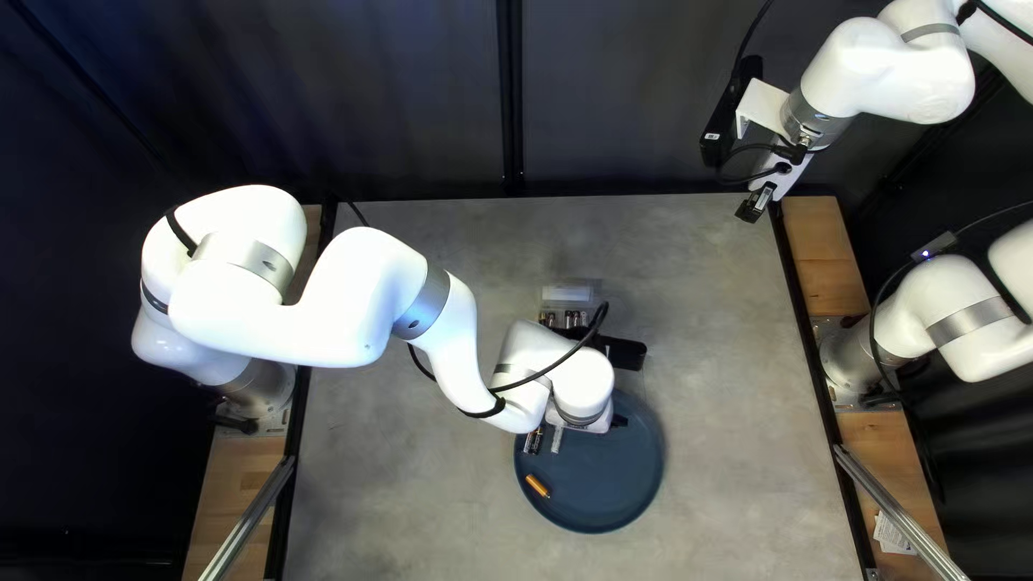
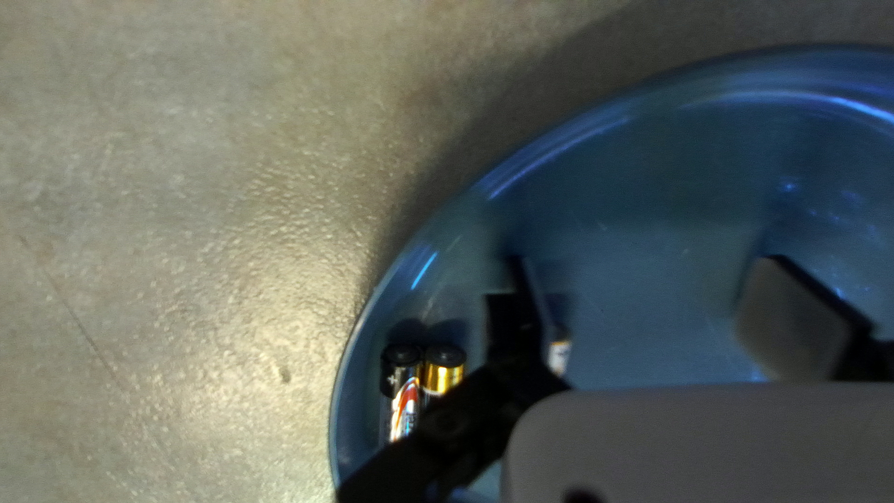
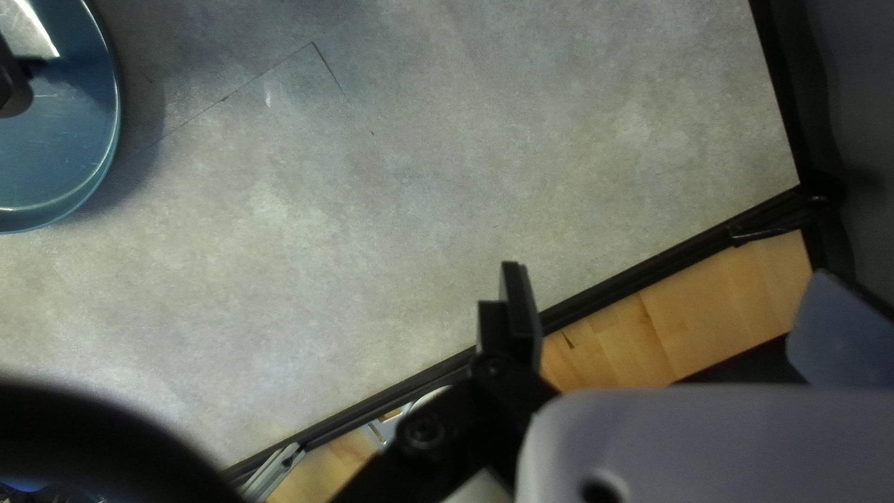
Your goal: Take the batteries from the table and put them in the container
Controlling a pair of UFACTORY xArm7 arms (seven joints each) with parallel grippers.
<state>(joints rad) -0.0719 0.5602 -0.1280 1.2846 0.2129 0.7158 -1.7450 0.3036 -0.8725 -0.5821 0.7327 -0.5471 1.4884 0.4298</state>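
Note:
The blue plate point(image 1: 589, 506) has my left gripper point(image 1: 583, 420) low over its far part, mostly hidden by the arm. An orange battery point(image 1: 537, 486) lies inside the plate. In the left wrist view my left gripper point(image 2: 656, 317) is open over the plate point(image 2: 652, 279); a black battery point(image 2: 402, 368) and a gold-topped battery point(image 2: 444, 368) stand out side by side near the rim, and another battery point(image 2: 559, 356) is partly hidden beside one finger. My right gripper point(image 1: 755, 204) is raised at the table's far right corner; in the right wrist view this gripper point(image 3: 675, 321) is open and empty.
Beyond the plate, a clear box point(image 1: 567, 293) stands with several batteries point(image 1: 564, 320) at its near side, partly covered by my left arm's black hardware. A dark rail point(image 1: 805, 334) borders the table's right edge.

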